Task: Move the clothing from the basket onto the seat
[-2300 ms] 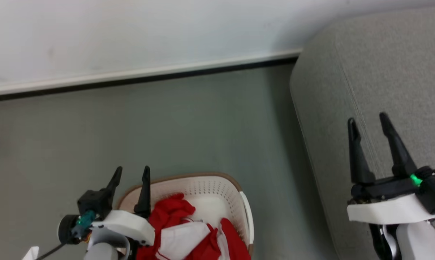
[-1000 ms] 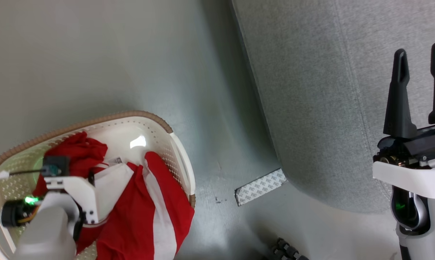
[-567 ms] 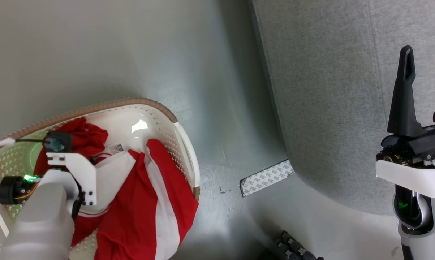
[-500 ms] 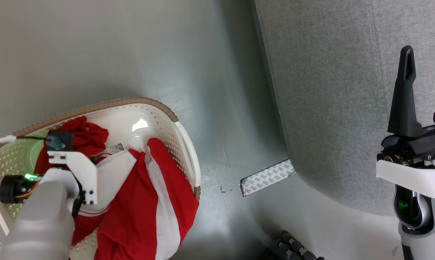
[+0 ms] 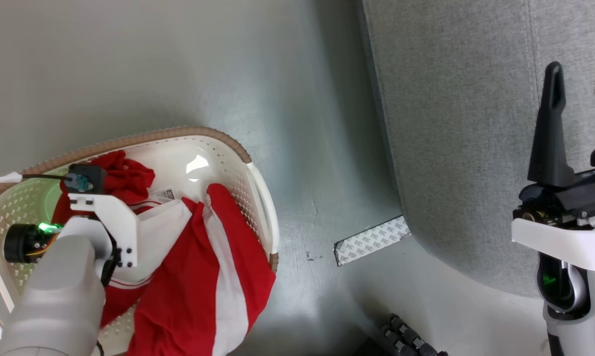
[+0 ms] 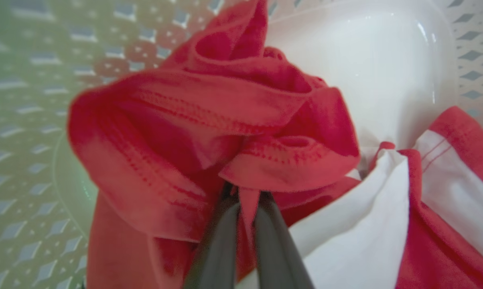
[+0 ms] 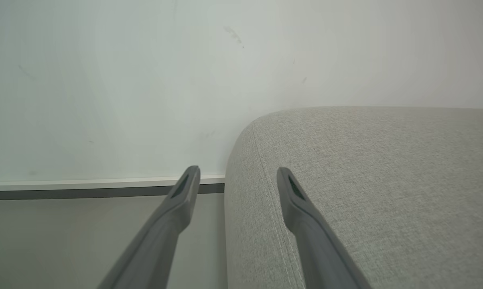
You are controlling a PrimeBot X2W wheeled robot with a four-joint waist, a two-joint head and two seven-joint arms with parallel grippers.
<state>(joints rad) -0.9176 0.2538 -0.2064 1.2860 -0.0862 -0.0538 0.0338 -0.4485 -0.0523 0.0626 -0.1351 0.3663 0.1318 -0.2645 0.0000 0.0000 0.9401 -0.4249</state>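
Basket: a cream-white plastic laundry basket (image 5: 265,207) with small holes and a brown rim is seen standing on a smooth grey floor (image 5: 179,64).
Clothing: bright red soft garments with white panels (image 5: 203,277) are heaped inside the basket, and one fold is spilled over its rim.
Left gripper (image 6: 244,194): lowered into the basket; its dark fingers are pressed together on a bunched red fold of the clothing.
Right gripper (image 5: 580,64): held well to the right of the basket; its fingers are spread wide, with nothing gripped.
Seat: a large grey woven-fabric sofa with rounded edges (image 5: 455,123) is set right of the basket, apart from it.
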